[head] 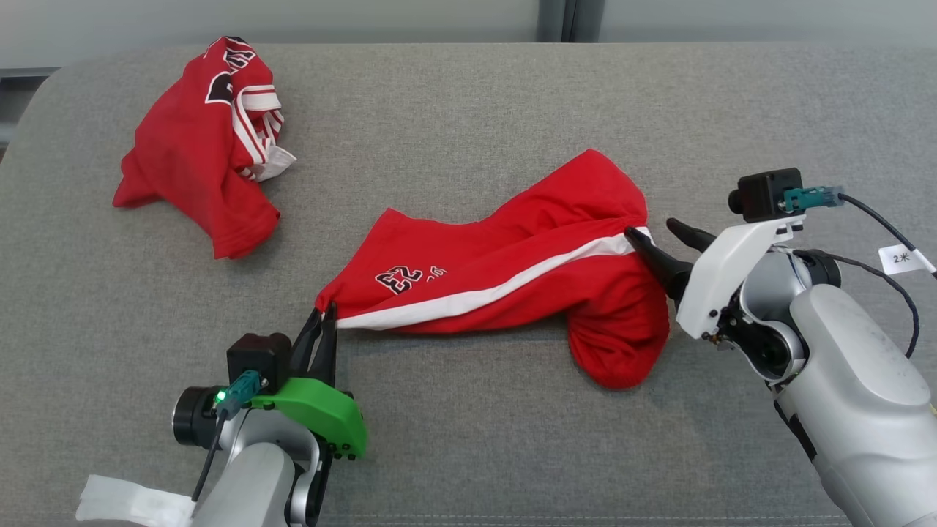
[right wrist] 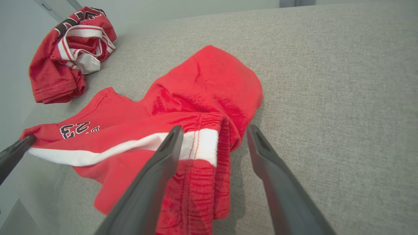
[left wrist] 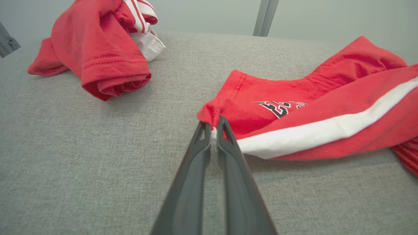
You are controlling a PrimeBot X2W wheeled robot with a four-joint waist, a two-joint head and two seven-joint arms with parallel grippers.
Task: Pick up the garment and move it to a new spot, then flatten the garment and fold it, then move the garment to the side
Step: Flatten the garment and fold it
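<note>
Head view, nearest first: at 7 o'clock a white scrap (head: 124, 501) lies by the left forearm. The bottom edge cuts it off, so what it is cannot be told. Just above it the left gripper (head: 324, 309) has its two dark fingers pressed together on the near-left corner of the red shorts (head: 512, 249), pinching the hem where the white side stripe ends. The left wrist view shows a sliver of white cloth caught between the tips.

The shorts lie rumpled at the picture's middle, stretched from that corner at 8 o'clock across to 3 o'clock, with a black number near the pinched corner. One rounded lobe of cloth lies toward 5 o'clock and another bulges toward 1 o'clock.

At 3 o'clock the right gripper (head: 649, 227) stands with jaws spread wide and nothing clamped. In the right wrist view the elastic waistband end lies between its fingers, one finger over the cloth and the other over bare surface. Whether the tips touch the fabric is unclear. A small white tag (head: 904, 258) sits on that arm's cable.

Farther off, at 10 o'clock and well apart from the shorts, a red jersey (head: 198, 161) sits crumpled. Its white-and-red trim shows, but its lettering is mostly buried in folds.

Everything rests on a grey woven surface (head: 468, 439) with a rounded far-left corner. Beyond its far edge, at 12 o'clock, stands a pale wall (head: 366, 18) with a grey upright post (head: 564, 20).
</note>
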